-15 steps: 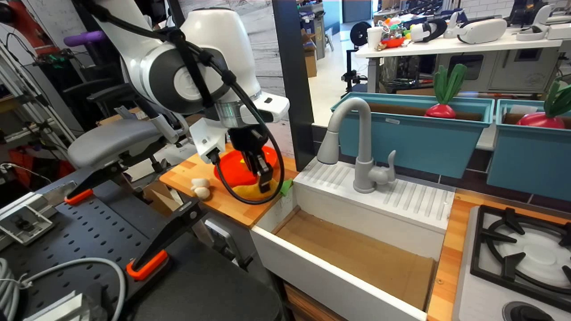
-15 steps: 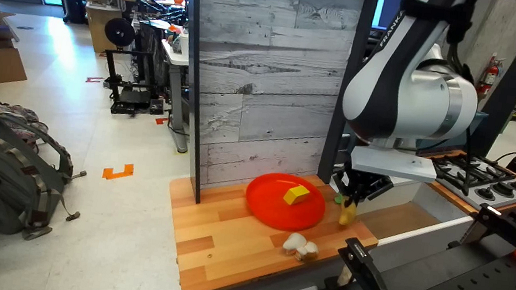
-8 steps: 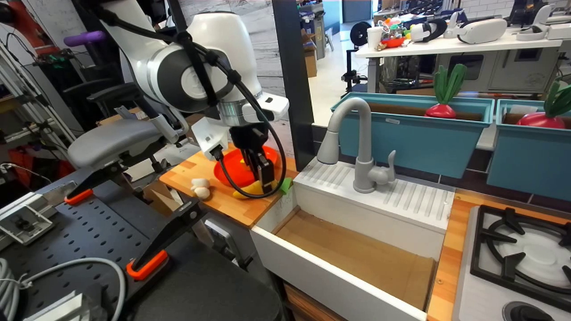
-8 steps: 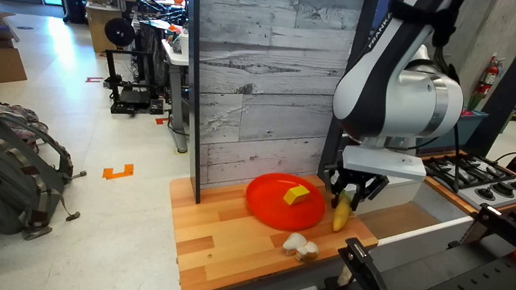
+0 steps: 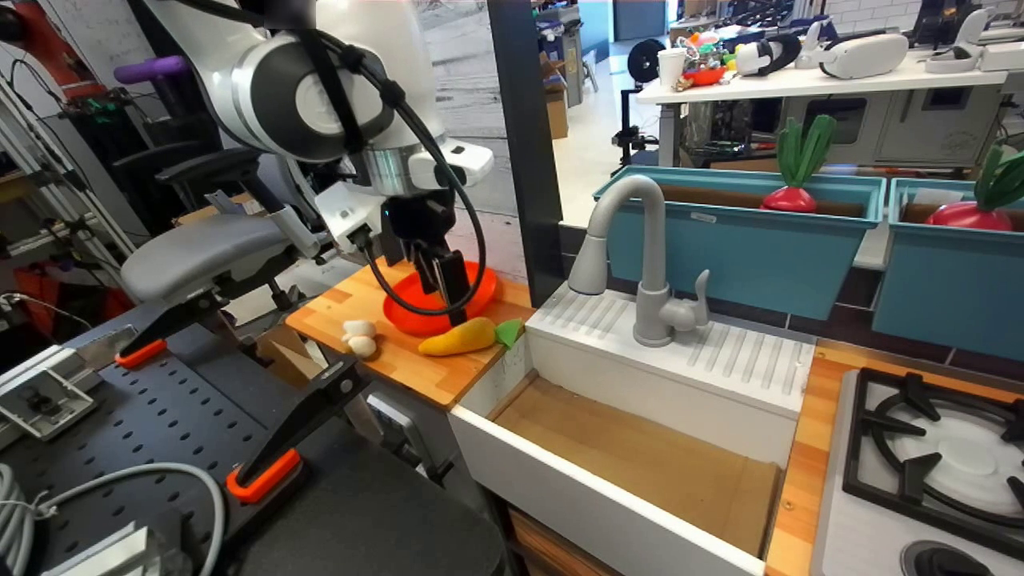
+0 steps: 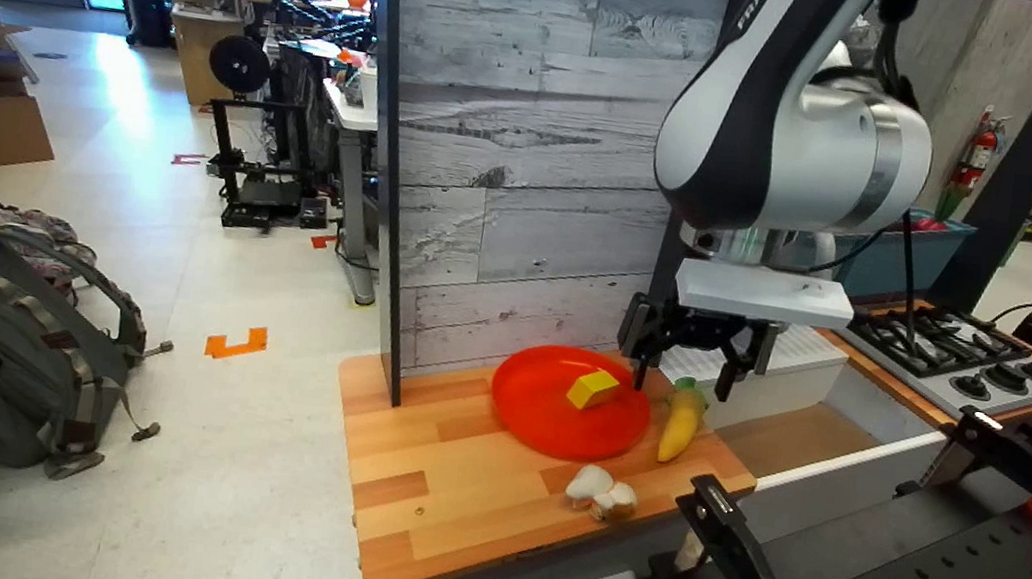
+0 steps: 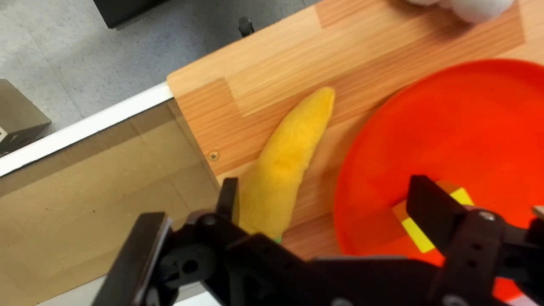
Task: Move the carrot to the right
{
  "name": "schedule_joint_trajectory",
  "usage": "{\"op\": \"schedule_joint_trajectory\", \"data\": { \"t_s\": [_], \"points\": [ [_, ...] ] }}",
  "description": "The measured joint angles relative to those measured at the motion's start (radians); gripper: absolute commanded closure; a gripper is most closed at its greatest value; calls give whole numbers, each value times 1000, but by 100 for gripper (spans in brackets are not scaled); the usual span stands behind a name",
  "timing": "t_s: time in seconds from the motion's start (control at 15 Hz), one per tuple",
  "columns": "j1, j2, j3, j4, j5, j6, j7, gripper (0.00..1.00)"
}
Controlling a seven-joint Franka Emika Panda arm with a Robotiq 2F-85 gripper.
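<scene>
Beside one plate, one carrot.

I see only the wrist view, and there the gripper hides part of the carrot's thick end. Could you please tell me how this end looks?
Observer: In an exterior view, the thick end of the carrot carries a green leafy top, close to the edge of the sink.
Operator: Thank you. Does something stand at the sink, outside my picture?
Observer: Yes, a tall grey faucet with a curved neck rises at its back.
Operator: And what is beyond the sink, on the side away from the carrot?
Observer: A stove with black grates; it shows in both exterior views.
</scene>
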Motion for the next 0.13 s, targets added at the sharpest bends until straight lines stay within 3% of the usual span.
{"op": "schedule_joint_trajectory", "data": {
  "t_s": [0.13],
  "points": [
    [21, -71, -1, -49, -3, -60, 0, 0]
  ]
}}
